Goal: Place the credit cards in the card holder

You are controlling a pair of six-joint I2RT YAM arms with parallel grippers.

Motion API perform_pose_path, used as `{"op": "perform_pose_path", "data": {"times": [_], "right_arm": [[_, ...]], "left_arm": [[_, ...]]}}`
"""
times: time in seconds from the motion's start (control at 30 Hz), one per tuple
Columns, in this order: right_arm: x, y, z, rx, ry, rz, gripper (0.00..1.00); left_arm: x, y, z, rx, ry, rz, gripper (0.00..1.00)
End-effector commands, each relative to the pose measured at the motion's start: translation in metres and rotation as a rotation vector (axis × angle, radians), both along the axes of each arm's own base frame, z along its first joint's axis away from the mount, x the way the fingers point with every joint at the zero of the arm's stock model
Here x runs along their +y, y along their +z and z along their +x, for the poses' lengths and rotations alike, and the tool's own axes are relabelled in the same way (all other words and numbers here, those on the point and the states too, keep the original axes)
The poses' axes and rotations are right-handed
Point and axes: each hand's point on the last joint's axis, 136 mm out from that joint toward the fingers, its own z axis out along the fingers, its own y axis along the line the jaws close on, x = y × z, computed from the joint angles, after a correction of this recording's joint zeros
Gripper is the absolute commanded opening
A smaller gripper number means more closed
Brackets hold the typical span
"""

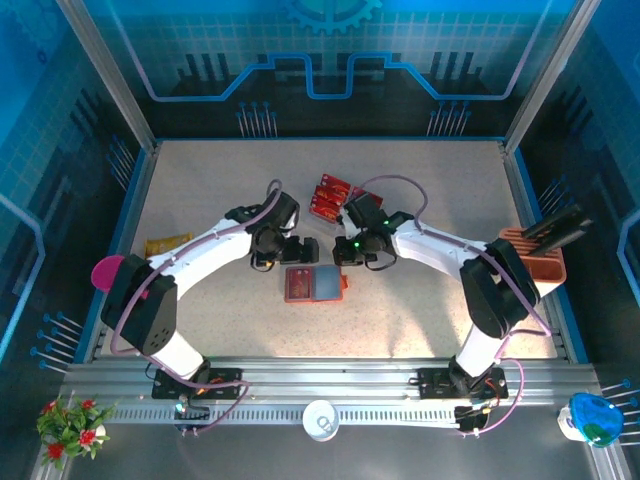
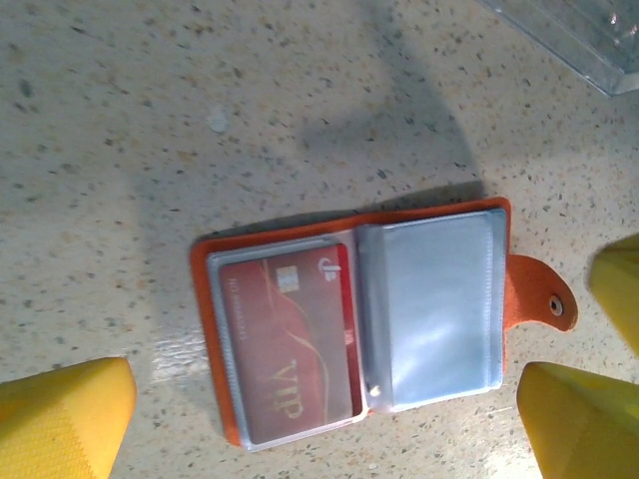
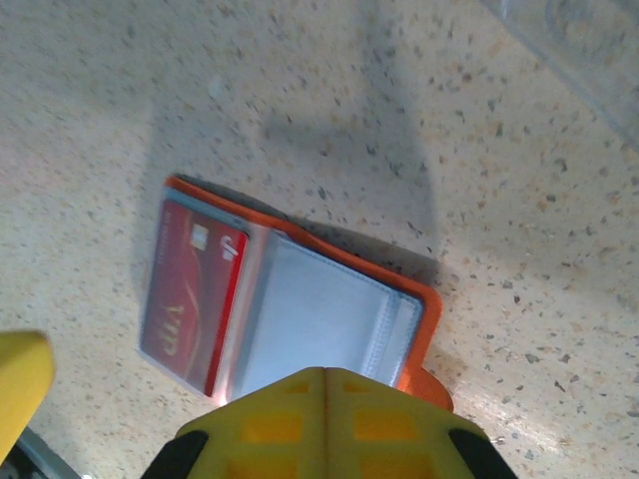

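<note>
**Ana:** Top view first. The card holder (image 1: 313, 284) lies open and flat on the table (image 1: 420, 320). It sits just on the near side of the gap between the left gripper (image 1: 272, 258) and the right gripper (image 1: 350, 255).

**Ben:** Left jaws are spread wide, gripping nothing. On that wrist camera, one yellow finger (image 2: 65, 419) sits low at one corner and its partner is across at the other. The holder lies between them and just ahead.

**Ana:** There's one red card (image 2: 290, 344) in the pocket on the first finger's side, with its print showing through the clear sleeve. The other pocket (image 2: 439, 304) is plain pale plastic. The snap tab (image 2: 539, 299) pokes out towards the opposite finger.

**Ben:** Right jaws are pressed tight together, clenched with nothing between them. On the right wrist camera, the joined fingertips (image 3: 324, 419) point straight at the holder and overlap its near edge.

**Ana:** Are they touching it?

**Ben:** Hard to call. From this angle they could be pressing the edge or hanging just above it.

**Ana:** A corner of the clear tray (image 2: 579, 35) shows well ahead of the left jaws, beyond the holder.

**Ben:** From above, the loose red cards (image 1: 335, 197) lie on the far side of both grippers, right beside the right wrist and apart from the holder.
</note>
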Motion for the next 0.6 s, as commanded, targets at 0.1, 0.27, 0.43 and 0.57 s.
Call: {"op": "perform_pose_path", "data": {"times": [0.1,0.27,0.43,0.57], "right_arm": [[0.012,-0.014,-0.004,0.033,0.054,-0.037,0.0],[0.018,-0.022,-0.004,0.051,0.07,-0.047,0.0],[0.016,-0.038,-0.007,0.079,0.071,-0.076,0.0],[0.013,-0.051,-0.01,0.104,0.067,-0.091,0.0]], "left_arm": [[-0.01,-0.021,-0.009,0.019,0.001,0.016,0.99],[-0.011,-0.035,-0.015,0.047,-0.026,0.037,0.99],[-0.01,-0.047,-0.021,0.062,-0.057,0.058,0.99],[-0.009,-0.057,-0.027,0.082,-0.067,0.062,0.99]]}}
